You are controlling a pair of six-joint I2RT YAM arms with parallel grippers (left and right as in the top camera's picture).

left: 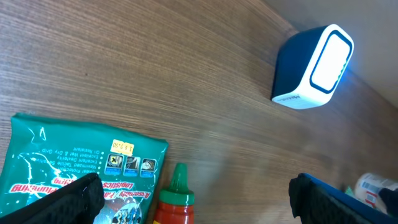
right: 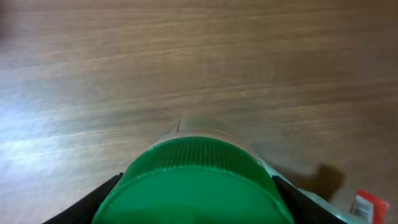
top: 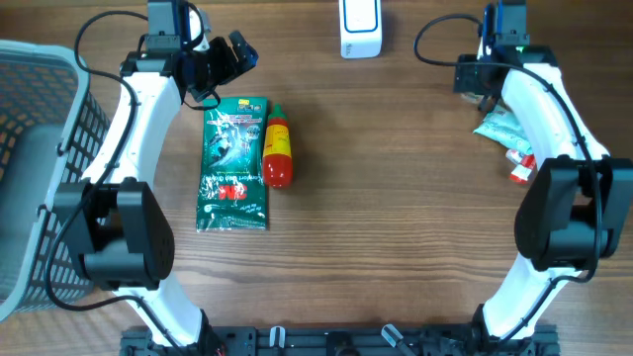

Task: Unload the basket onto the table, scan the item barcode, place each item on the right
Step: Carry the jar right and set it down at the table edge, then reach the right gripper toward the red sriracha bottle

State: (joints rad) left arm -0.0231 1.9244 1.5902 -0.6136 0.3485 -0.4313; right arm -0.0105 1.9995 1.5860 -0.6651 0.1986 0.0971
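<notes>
Green-lidded jar (right: 196, 177) fills the foot of the right wrist view. Right gripper (right: 199, 208) has a finger on each side of it, clamped as far as I can judge. Jar sits at the right rear over the table (right: 186, 62); lifted or resting, cannot tell. The arm hides it from overhead. Scanner (top: 359, 28) stands rear centre, well apart from the jar. Left gripper (top: 237, 54) has its jaws wide apart, empty, near the rear end of the green packet (top: 234, 163).

Risks, judged:
- No barcode visible, so the wrong face may meet the scanner.
- The round jar could twist or slip in the grip.
- Both arms could crowd each other near the scanner.

Count:
- one jar
- one scanner
- one green packet
- one red sauce bottle (top: 277, 153), touching the green packet
- one teal packet (top: 497, 127) and one red-and-white item (top: 520, 170), both partly under the right arm
- one basket (top: 87, 119)
- two grippers
</notes>
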